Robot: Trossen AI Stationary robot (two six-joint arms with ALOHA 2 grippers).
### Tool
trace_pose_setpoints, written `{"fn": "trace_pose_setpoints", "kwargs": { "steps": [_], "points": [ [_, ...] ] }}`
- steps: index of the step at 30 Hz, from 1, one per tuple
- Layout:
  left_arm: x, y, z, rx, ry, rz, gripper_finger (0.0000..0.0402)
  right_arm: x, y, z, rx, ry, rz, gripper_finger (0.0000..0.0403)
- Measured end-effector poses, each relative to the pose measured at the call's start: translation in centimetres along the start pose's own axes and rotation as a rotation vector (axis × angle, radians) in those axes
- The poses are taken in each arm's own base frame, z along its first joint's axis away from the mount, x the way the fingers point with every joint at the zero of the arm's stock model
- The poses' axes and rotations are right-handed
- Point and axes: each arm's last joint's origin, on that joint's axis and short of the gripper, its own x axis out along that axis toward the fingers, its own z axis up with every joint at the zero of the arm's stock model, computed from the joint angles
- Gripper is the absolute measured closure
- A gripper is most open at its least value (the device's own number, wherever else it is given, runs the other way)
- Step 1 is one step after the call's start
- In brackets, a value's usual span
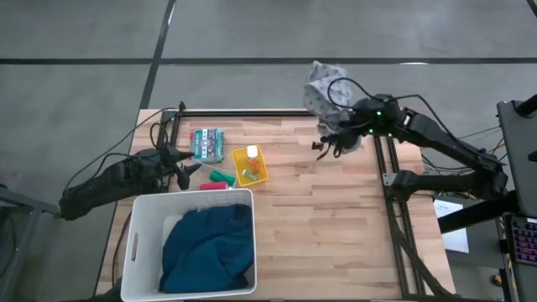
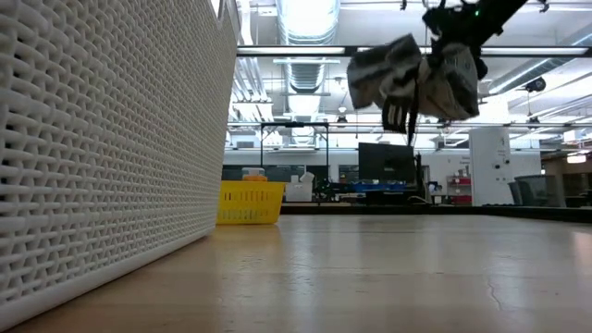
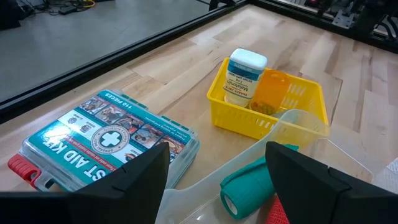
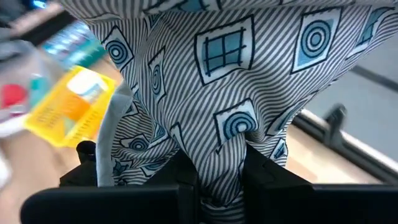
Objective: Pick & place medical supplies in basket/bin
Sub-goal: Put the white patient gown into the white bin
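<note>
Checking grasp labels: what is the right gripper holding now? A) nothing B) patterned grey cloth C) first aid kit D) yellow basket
B: the right gripper is shut on the patterned grey cloth, which hangs lifted off the table.

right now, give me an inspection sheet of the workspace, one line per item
surface: wooden table, right half mostly bare.
job's things: white tub at the near left, blue garment inside; patterned grey cloth held in the air over the table's far right corner.
also the job's: first aid kit; yellow basket with a white-capped bottle and an orange one; green roll and a red item by the tub.
grippers: right gripper shut on the cloth; left gripper open, low beside the kit.
cables: black leads trail from both arms.
surroundings: grey floor; an open room with desks and monitors behind.
</note>
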Motion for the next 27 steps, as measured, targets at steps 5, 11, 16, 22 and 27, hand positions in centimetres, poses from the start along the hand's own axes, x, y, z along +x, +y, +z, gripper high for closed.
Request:
{"fn": "trace_pose_setpoints", "kwargs": {
  "steps": [5,11,16,22,27],
  "points": [
    [0.0,0.0,0.0,0.000,0.000,0.000,0.0130,-1.2,1.2,0.8,-0.088,-0.056,0.162,0.0343],
    [0.0,0.0,0.0,0.000,0.000,0.000,0.0130,-1.4,2.8,1.5,-0.152,-0.128,0.369,0.0347],
    [0.0,0.0,0.0,0.000,0.000,0.000,0.0130,-1.2,4.5,2.0,-0.195,-0.179,0.534,0.0348],
    [0.0,0.0,0.0,0.000,0.000,0.000,0.0130,-1.2,6.9,2.9,-0.245,-0.295,0.689,0.0338],
    [0.0,0.0,0.0,0.000,0.000,0.000,0.0130,-1.2,8.8,3.3,-0.276,-0.384,0.789,0.0336]
  ]
}}
